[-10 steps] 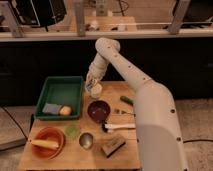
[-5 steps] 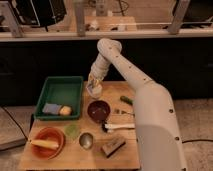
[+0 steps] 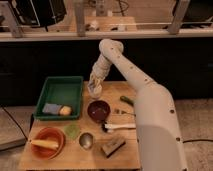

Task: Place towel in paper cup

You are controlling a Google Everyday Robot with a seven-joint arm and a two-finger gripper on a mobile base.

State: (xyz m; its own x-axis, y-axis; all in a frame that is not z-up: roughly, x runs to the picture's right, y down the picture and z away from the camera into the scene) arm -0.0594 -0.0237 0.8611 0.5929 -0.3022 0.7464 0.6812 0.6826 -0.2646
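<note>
The paper cup point(image 3: 94, 91) is small and pale. It stands at the back of the wooden table point(image 3: 125, 155), just right of the green tray point(image 3: 61, 84). My gripper point(image 3: 95, 82) points down directly above the cup, at its rim. Something pale at the gripper's tip merges with the cup, and I cannot tell whether it is the towel. No towel shows anywhere else on the table.
The green tray holds a blue sponge point(image 3: 51, 108) and a yellow-orange item point(image 3: 65, 111). A dark maroon bowl point(image 3: 99, 110) stands just in front of the cup. Nearer are a pale-green dish point(image 3: 73, 131), a metal cup point(image 3: 86, 140), an orange bowl point(image 3: 46, 143), a white-handled brush point(image 3: 120, 127) and a brown block point(image 3: 113, 146).
The arm's upper part has shifted slightly to the right. The gripper stays over the paper cup.
</note>
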